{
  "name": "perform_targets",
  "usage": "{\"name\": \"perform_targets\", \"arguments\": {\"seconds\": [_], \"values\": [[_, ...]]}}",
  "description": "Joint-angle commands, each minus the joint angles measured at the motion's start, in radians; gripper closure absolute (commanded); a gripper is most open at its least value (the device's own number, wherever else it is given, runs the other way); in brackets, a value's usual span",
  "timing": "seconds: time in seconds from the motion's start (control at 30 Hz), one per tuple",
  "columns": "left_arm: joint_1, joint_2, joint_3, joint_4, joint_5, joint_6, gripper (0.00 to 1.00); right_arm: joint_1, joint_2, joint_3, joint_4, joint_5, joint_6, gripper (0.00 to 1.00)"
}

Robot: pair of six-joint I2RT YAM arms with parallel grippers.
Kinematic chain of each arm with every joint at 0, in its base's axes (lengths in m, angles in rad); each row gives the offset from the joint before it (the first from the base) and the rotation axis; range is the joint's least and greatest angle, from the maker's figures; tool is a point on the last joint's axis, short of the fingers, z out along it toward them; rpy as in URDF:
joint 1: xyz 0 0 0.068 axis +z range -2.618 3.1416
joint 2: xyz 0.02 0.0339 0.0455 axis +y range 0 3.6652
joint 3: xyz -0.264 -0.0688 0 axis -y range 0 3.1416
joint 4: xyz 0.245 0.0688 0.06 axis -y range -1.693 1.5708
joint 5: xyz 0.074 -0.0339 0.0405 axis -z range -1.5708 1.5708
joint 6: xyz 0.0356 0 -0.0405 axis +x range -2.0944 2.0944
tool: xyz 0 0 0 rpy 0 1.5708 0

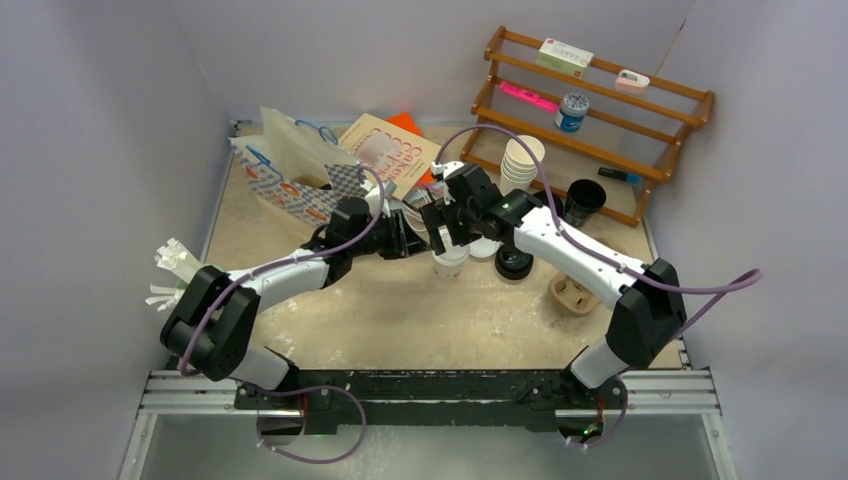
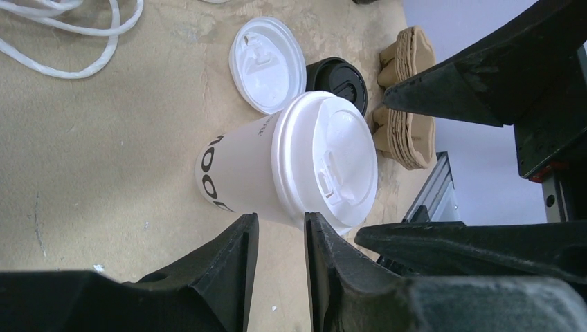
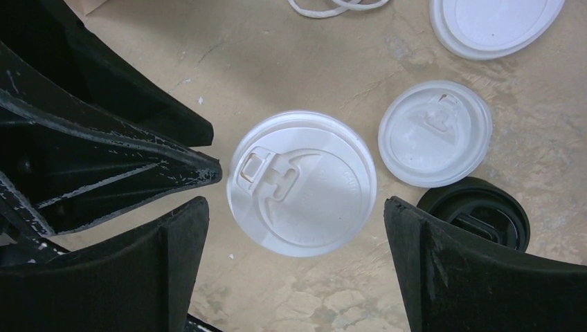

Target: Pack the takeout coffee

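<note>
White-lidded cup (image 3: 302,183) sits inside the wide-open right tool (image 3: 294,211); left tool (image 2: 280,220) slightly parted, empty; close squarely, don't crush.

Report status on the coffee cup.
Left gripper part open, empty, beside upright white-lidded cup. Right gripper wide open, over its lid. Loose white lid and black lid close by cup.

Lidded cup (image 3: 302,191) — a loose lid (image 3: 435,133) just right (carrier (image 1: 572,295) farther right), cup stack (image 1: 522,160) behind.
</note>
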Motion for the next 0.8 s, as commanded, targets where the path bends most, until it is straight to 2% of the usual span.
{"name": "perform_targets", "arguments": {"seconds": [0.0,0.47,0.77], "values": [[-0.004,0.013,-0.002,0.082,0.027,-0.023,0.67,-0.005,-0.004,-0.01,0.027,-0.018,-0.06,0.02],[-0.004,0.042,0.012,0.083,0.039,-0.022,0.67,-0.005,0.056,0.006,0.022,-0.016,-0.069,0.02],[-0.004,0.057,0.022,0.08,0.042,-0.015,0.67,-0.005,0.069,0.001,0.025,0.024,-0.076,0.08]]}}
